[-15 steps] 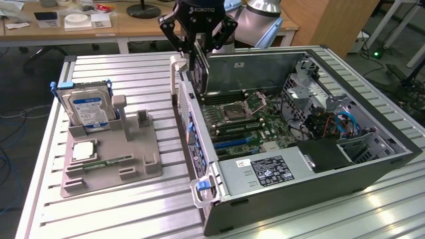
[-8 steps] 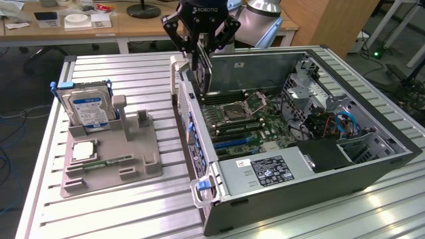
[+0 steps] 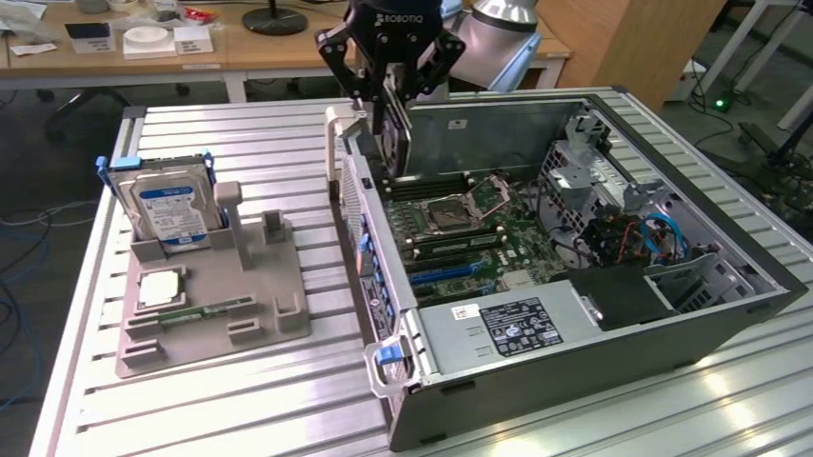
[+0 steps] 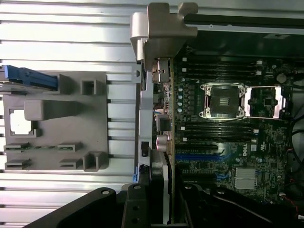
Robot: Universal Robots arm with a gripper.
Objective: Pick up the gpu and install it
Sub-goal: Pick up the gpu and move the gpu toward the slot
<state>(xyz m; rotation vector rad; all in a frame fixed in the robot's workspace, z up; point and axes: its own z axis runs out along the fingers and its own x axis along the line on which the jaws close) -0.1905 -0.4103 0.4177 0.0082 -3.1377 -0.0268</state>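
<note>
My gripper [image 3: 396, 95] is shut on the gpu [image 3: 404, 143] and holds it on edge above the open computer case [image 3: 711, 314], near its rear wall. The card hangs thin and dark under the fingers, and its silver end bracket [image 3: 341, 129] points to the exterior view's back. In the wrist view the gpu [image 4: 161, 142] is seen edge-on between my black fingers [image 4: 137, 209], and its bracket [image 4: 164, 28] lies over the case's rear edge. The motherboard [image 3: 470, 238] sits below, and its blue slots [image 4: 199, 156] lie just beside the card's line.
A grey fixture tray [image 3: 242, 286] on the exterior view's left holds an upright silver hard drive with a blue label [image 3: 171, 209], a processor chip [image 3: 162, 288] and a narrow green memory stick [image 3: 204, 312]. The power supply [image 3: 508, 328] lies along the case's near side.
</note>
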